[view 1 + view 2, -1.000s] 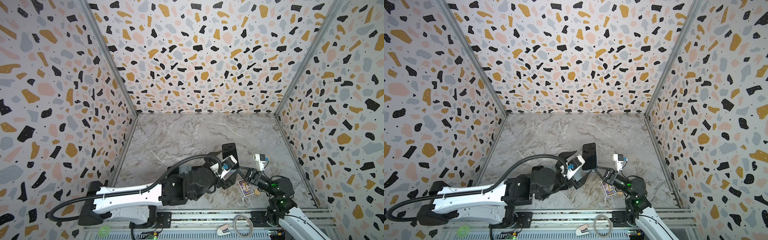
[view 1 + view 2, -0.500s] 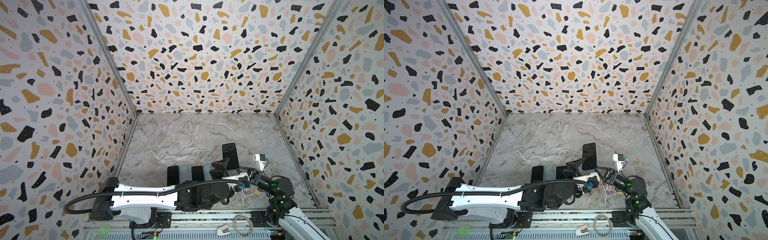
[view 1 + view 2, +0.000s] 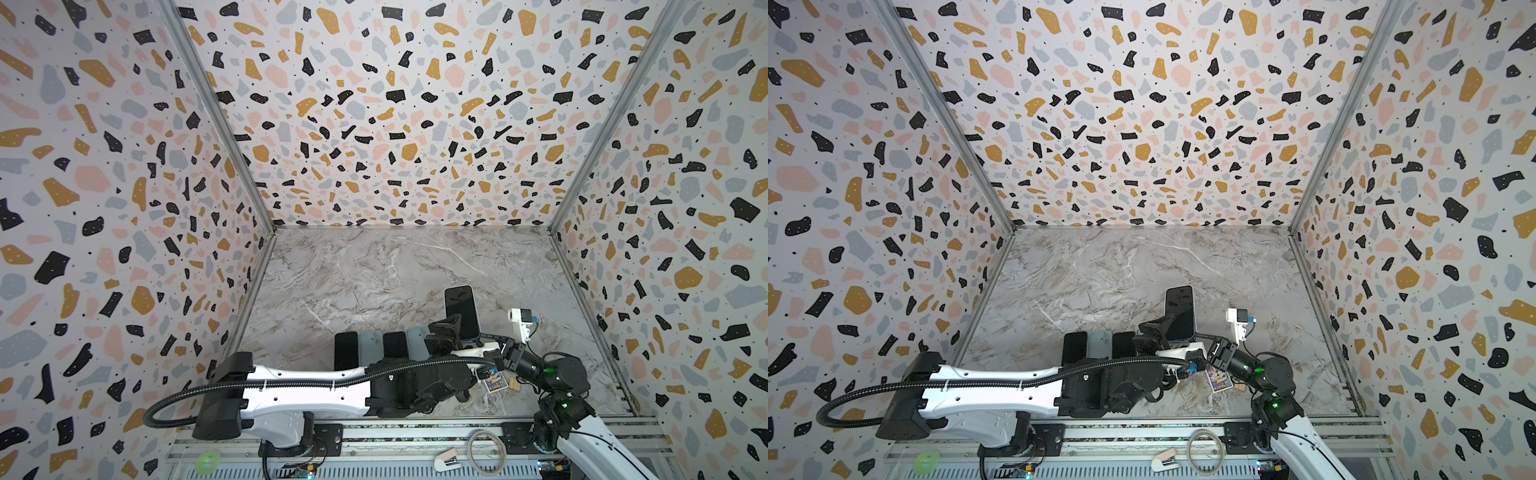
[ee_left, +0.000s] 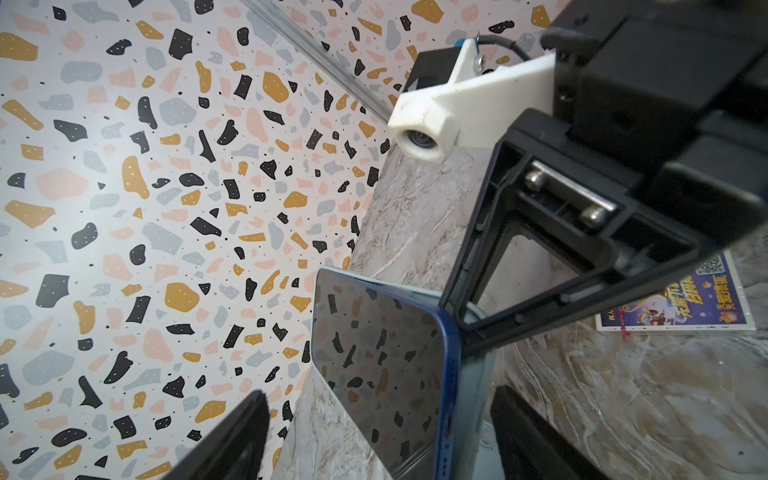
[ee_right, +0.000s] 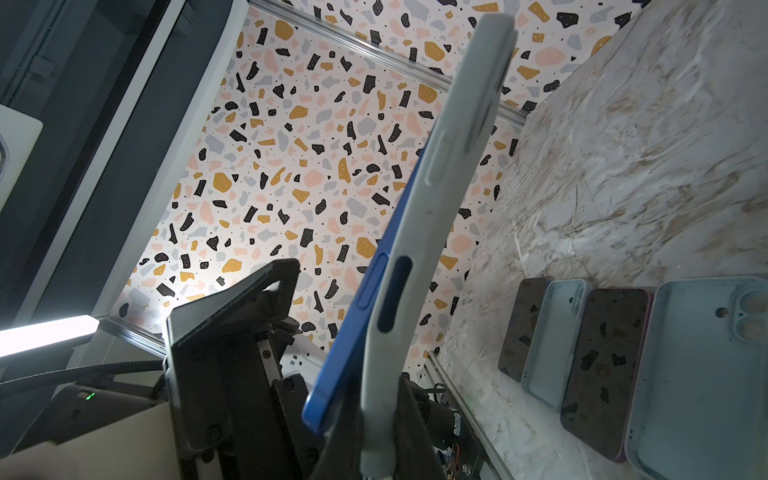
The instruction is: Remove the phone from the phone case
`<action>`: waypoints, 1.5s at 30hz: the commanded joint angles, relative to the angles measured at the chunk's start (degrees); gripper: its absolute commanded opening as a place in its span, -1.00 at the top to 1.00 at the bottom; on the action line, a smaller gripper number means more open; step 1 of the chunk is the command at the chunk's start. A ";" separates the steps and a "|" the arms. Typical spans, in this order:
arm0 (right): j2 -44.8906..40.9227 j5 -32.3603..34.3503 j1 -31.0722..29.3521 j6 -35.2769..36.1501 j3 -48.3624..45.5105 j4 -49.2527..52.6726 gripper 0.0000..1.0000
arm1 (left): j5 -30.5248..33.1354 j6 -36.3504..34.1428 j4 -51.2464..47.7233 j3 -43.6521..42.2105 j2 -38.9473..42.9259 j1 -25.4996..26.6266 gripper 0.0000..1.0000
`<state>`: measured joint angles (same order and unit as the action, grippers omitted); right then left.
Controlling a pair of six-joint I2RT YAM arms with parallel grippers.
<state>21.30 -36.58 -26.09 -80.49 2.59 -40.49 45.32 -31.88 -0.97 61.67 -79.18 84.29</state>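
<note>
My right gripper (image 4: pixel 467 328) is clenched on the bendy case (image 5: pixel 415 257) over the tabletop's (image 3: pixel 374 270) front part; the phone (image 4: pixel 374 353), stiff and probably slippery, leans partly out between the jaws of my released left gripper (image 4: pixel 378 399): I would pinch its bare sides

Screen of phone (image 4: pixel 374 353): glossy glass, mirrors the print of the wall (image 4: pixel 166 208); its blue frame smooth, satin, possibly metal. The phone case (image 5: pixel 434 216): pale, matt, rubbery-looking, a few dust specks. The table (image 3: pixel 374 270): marble-look, smooth, low sheen. The card (image 4: pixel 681 303): glossy printed paper.
</note>
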 commanded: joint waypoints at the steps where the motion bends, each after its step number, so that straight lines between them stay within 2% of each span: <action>1: -1.09 -0.25 0.21 1.04 0.50 -3.43 1.00 | 0.39 -0.96 1.76 2.19 -0.25 -0.78 -0.70; 11: -1.17 -0.60 0.09 0.96 0.22 -3.94 1.00 | 0.78 -2.59 4.05 2.58 -1.75 -2.54 -0.64; 21: -0.82 -0.78 0.14 1.12 -0.30 -4.51 1.00 | -1.71 -2.84 2.57 4.66 -2.57 -2.55 -0.61; 45: -0.29 -0.86 0.22 1.47 -0.16 -4.43 1.00 | -2.69 -3.50 1.06 5.65 -2.36 -2.83 -0.52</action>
<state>21.43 -35.14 -25.71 -80.44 1.72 -41.17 42.02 -35.33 -3.44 65.41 -82.11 81.97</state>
